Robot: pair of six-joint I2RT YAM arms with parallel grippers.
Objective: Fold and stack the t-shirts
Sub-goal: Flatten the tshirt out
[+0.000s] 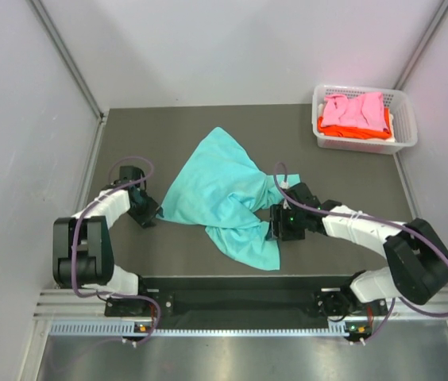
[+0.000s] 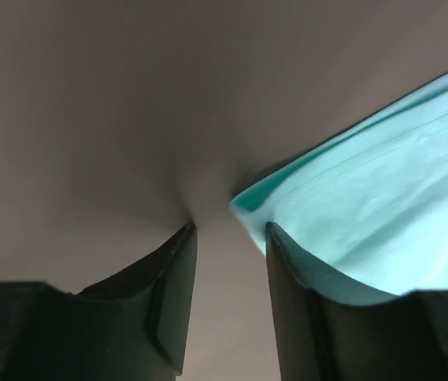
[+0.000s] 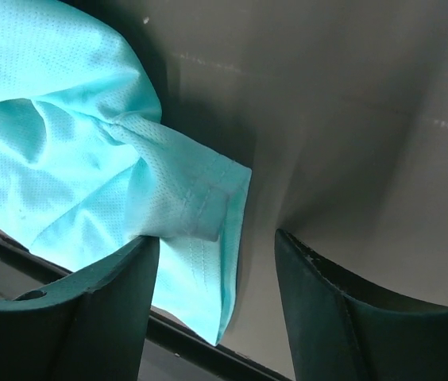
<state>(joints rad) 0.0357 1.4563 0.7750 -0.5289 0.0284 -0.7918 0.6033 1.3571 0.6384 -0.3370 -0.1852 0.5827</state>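
Note:
The teal t-shirt (image 1: 224,194) lies crumpled in the middle of the dark table. My left gripper (image 1: 152,216) is low on the table at the shirt's left corner, open; in the left wrist view (image 2: 230,230) the shirt's corner (image 2: 367,230) pokes in between the fingertips, the rest of the cloth running past the right finger. My right gripper (image 1: 273,225) is at the shirt's lower right edge, open; in the right wrist view (image 3: 218,242) a hemmed edge (image 3: 200,238) hangs between the fingers, near the left one. The pink t-shirt (image 1: 353,109) lies on the orange t-shirt (image 1: 351,127) in the basket.
A white lattice basket (image 1: 403,119) stands at the table's back right corner. Grey walls close the left, right and back sides. A black rail (image 1: 232,290) runs along the near edge between the arm bases.

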